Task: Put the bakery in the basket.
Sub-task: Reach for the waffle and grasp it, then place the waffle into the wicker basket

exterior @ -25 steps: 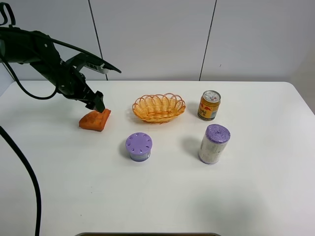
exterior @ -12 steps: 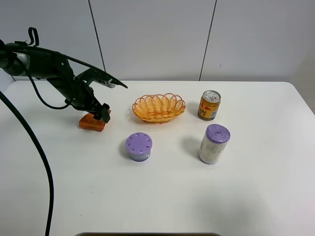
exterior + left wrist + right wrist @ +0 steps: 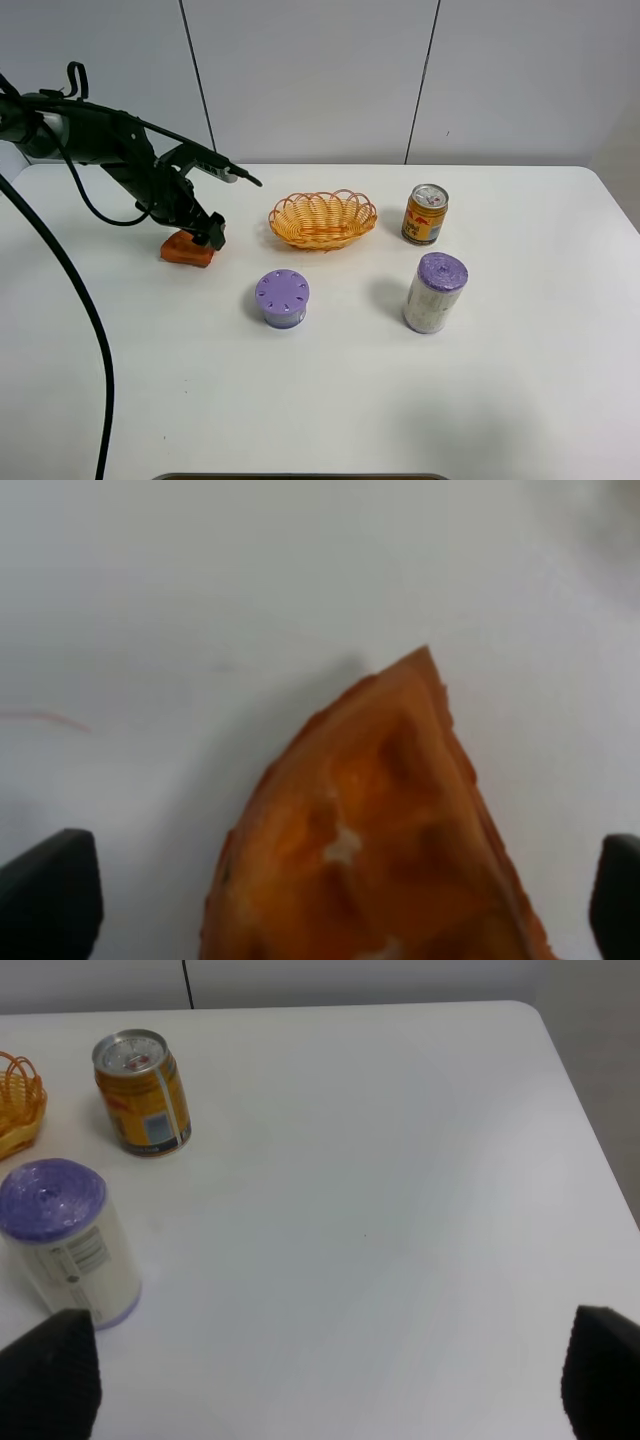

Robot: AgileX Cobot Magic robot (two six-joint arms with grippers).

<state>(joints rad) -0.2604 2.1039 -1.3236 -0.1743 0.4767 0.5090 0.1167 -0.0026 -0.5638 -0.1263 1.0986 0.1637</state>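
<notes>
The white surface point(image 3: 330, 400) is stretching wide in front of the basket point(image 3: 322, 240), with a broad bare part reaching to its near edge. Behind the basket, its far edge is meeting the wall. The left arm point(image 3: 100, 140) is reaching in from the left of the basket and bending down, so the left gripper point(image 3: 207, 233) is hanging low over the bakery point(image 3: 185, 251). Its fingers point(image 3: 50, 890) are standing released, one on each side of the wedge and not touching it. The bakery is lying on the surface left of the basket, with a bare gap between them. A tall purple-topped cylinder point(image 3: 435, 292) is standing to the front right of the basket, a drink can point(image 3: 425, 214) just right of the basket, and a round purple-lidded container point(image 3: 282, 298) in front. The right gripper point(image 3: 320, 1375) is hovering to the front right of the can, with its fingers point(image 3: 50, 1375) spread wide and holding nothing.
</notes>
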